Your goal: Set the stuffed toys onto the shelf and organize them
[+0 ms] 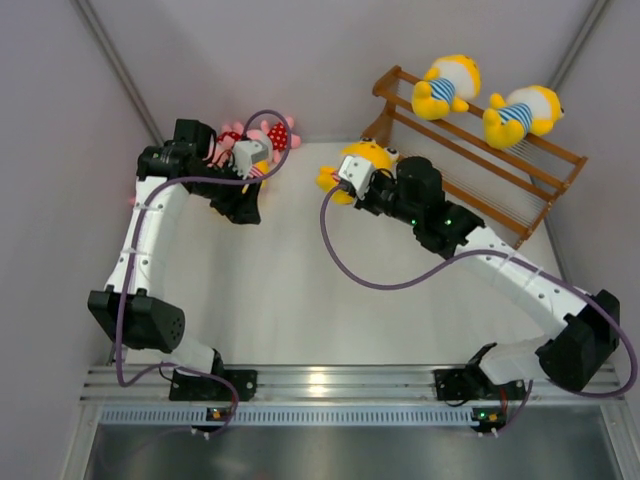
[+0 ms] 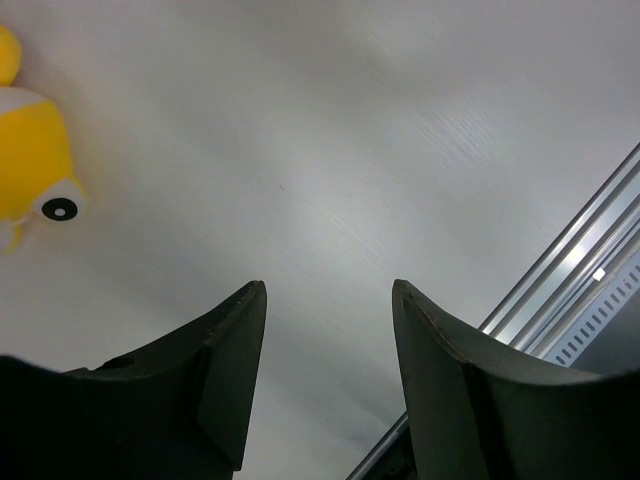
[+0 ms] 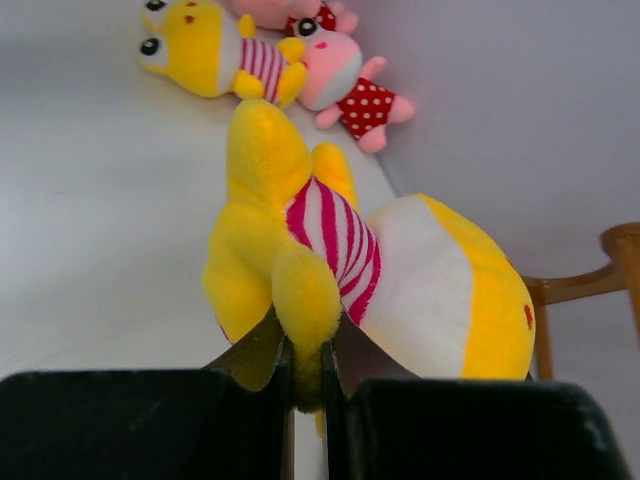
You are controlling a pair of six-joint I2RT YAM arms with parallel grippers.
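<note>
White tabletop (image 1: 300, 300), pale grey walls around it. The right gripper (image 3: 305, 348) is pressed together on one yellow limb of a yellow doll in a pink-and-white striped shirt (image 3: 330, 250). The doll's body sticks out beyond the fingertips, just beside the left end of the wooden shelf (image 1: 480, 170). It is clear of the table.

The left gripper (image 2: 328, 290) is spread with nothing between its fingers, over bare table at the far left.

Close behind the left wrist, against the far wall, lie a pink doll in a red dotted outfit (image 3: 352, 88) and a second pink-striped yellow doll (image 3: 215, 45).

On the shelf's top tier lie two yellow dolls in blue-striped shirts (image 1: 445, 85) (image 1: 520, 112), side by side.
</note>
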